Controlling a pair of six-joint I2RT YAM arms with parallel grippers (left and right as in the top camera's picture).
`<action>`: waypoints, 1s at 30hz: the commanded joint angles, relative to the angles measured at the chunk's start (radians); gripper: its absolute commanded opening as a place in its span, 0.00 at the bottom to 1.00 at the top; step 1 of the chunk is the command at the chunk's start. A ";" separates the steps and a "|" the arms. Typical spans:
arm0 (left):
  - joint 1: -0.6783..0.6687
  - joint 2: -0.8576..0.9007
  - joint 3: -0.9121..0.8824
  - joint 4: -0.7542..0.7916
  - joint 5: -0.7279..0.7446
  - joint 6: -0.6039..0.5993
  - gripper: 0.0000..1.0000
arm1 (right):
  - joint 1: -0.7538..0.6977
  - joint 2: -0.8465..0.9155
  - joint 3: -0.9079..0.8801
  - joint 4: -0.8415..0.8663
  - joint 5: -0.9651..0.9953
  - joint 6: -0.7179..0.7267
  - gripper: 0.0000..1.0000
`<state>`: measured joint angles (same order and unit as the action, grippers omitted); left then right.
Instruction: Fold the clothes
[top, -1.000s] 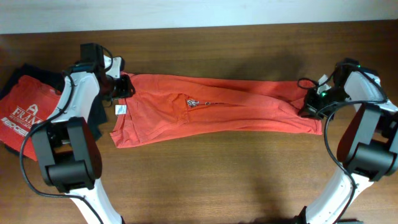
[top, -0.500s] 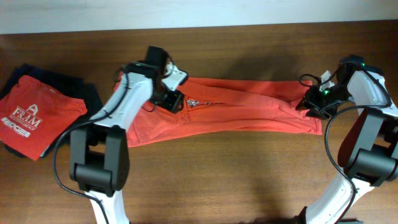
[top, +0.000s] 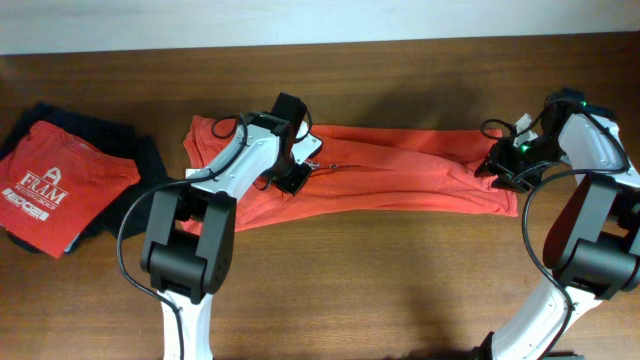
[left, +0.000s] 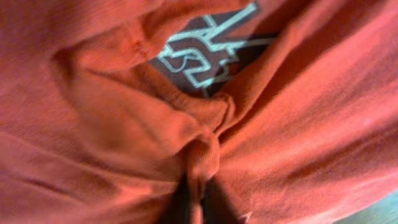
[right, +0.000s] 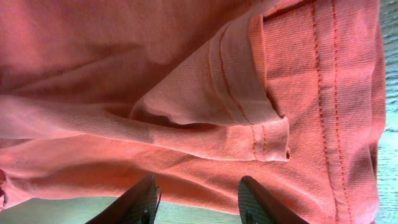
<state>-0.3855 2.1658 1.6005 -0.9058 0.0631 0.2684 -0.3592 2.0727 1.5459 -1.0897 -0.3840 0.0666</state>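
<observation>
Across the middle of the wooden table (top: 400, 280) we find the orange-red T-shirt (top: 410, 180), lying as a long band from left to right. Far left: folded red shirt (top: 55, 185) with white logo, atop a dark garment (top: 148, 158). Left gripper (top: 297, 172) sits mid-shirt beside the grey-white lettering (left: 199, 59), closed on a pinched ridge of cloth. Right gripper (top: 500, 168) at the shirt's right end, fingers (right: 142, 200) spread wide, nothing clamped.
</observation>
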 joint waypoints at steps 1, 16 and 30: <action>-0.005 -0.024 0.060 -0.037 -0.045 -0.032 0.01 | 0.005 -0.024 -0.009 -0.003 -0.009 -0.006 0.47; -0.004 -0.061 0.156 -0.275 -0.161 -0.028 0.16 | 0.005 -0.024 -0.009 0.021 -0.009 -0.006 0.54; -0.005 -0.020 0.106 -0.114 -0.024 -0.040 0.53 | 0.005 -0.024 -0.009 0.018 -0.009 -0.006 0.54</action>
<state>-0.3878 2.1391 1.7355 -1.0492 -0.0063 0.2394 -0.3592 2.0727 1.5455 -1.0702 -0.3843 0.0666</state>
